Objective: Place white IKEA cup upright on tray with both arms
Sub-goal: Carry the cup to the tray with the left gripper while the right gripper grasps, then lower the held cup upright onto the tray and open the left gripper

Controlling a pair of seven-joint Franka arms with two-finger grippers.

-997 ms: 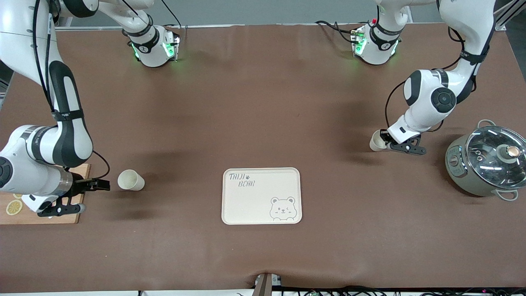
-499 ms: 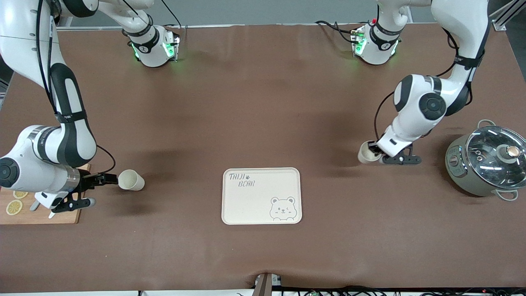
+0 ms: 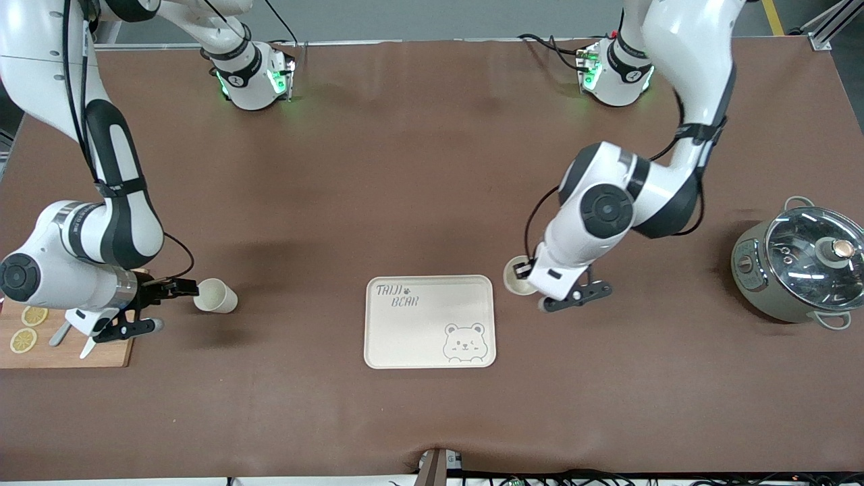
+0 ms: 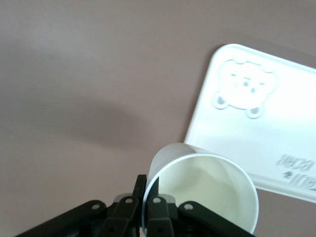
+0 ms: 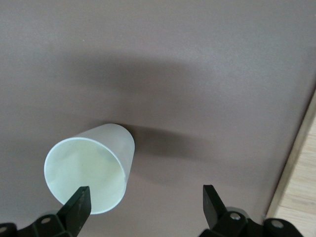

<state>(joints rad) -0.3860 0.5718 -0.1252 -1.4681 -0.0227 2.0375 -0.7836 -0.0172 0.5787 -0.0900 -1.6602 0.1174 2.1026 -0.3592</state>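
Note:
The cream tray [image 3: 405,337] with the bear face lies in the middle of the table, toward the front camera. My left gripper [image 3: 525,273] is shut on the rim of a white cup [image 3: 515,286] and holds it just off the tray's corner toward the left arm's end. In the left wrist view its fingers [image 4: 159,190] pinch the cup's [image 4: 207,190] wall, with the tray [image 4: 261,143] ahead. A second white cup [image 3: 216,295] stands upright toward the right arm's end. My right gripper [image 3: 177,289] is open at that cup's mouth. In the right wrist view [image 5: 144,202] one finger overlaps the rim of the cup [image 5: 91,170].
A wooden cutting board [image 3: 74,347] with lemon slices [image 3: 23,337] lies under the right arm's wrist; its edge shows in the right wrist view [image 5: 298,187]. A grey pot with a glass lid [image 3: 800,263] stands at the left arm's end of the table.
My left arm has carried its cup from beside the pot to the tray's corner. My right gripper has moved up to the mouth of the standing cup.

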